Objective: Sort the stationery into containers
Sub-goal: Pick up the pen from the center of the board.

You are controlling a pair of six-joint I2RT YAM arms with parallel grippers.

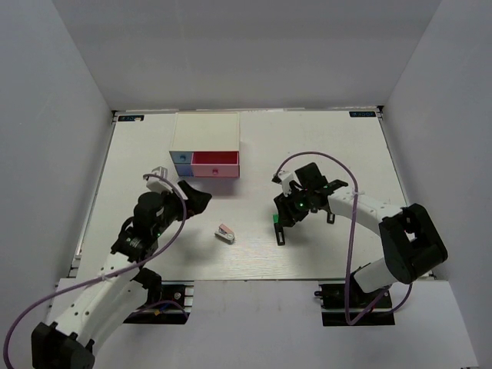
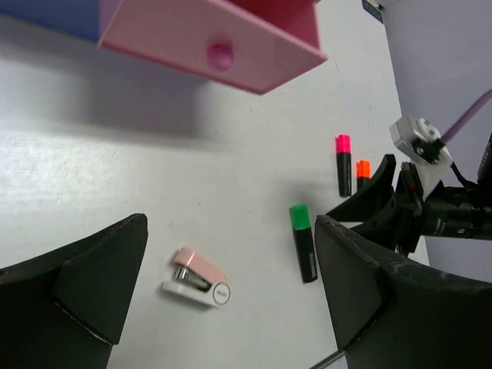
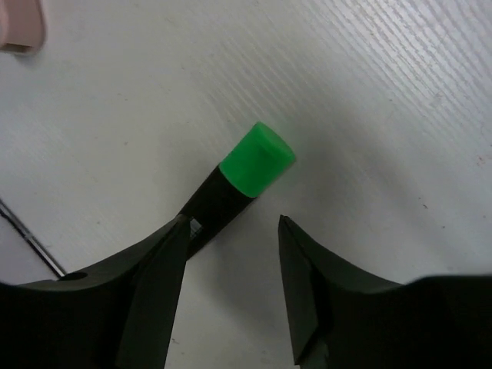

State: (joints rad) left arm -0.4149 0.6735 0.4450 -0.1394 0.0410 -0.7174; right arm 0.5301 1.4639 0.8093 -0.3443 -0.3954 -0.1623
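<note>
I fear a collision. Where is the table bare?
Bare: the white table right of the white-topped drawer box, and the far strip left of it. Crowded: around the right tool by the green-capped black highlighter, and between the open pink drawer, left tool and pink-and-white stapler.

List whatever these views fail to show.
Lower barrel of the green highlighter: right wrist view, behind a finger of the right gripper.
Barrel of the orange highlighter: left wrist view, behind the right gripper.
Inside of the pink drawer: left wrist view, cut off by the top edge; top view, too small.
</note>
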